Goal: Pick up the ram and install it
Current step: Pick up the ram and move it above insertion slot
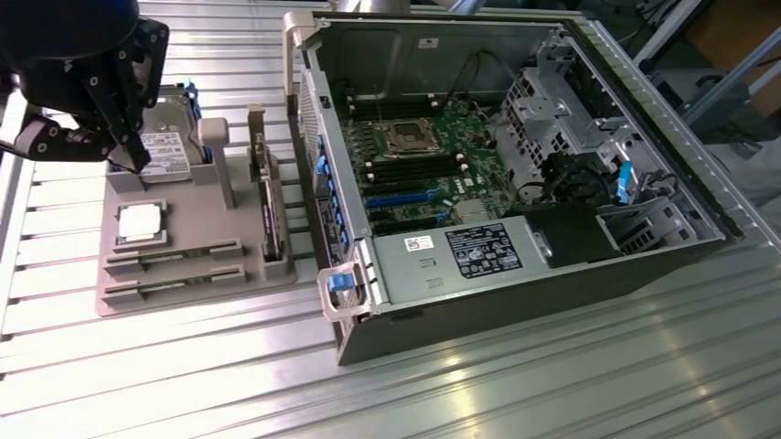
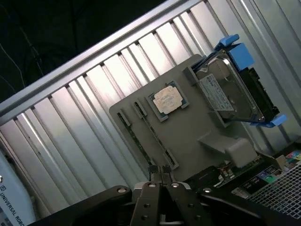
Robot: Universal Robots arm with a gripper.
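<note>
Wrist view: arm (image 2: 13,205) lettered "UNIVERSAL ROBO"; gripper (image 2: 161,169) closed.

You have here: one grey tray (image 2: 197,127) carrying a CPU chip (image 2: 168,100), slotted ram sticks (image 2: 154,136) and a blue-caddied hard drive (image 2: 225,92). The gripper (image 2: 161,169) is closed and empty.

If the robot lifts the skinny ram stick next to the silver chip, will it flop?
Probably not: the ram looks like a thin, flat board, so it is likely stiff and light. It sits in a slot of the grey tray, so it seems unlikely to roll. Being so thin, twisting might crack it.
</note>
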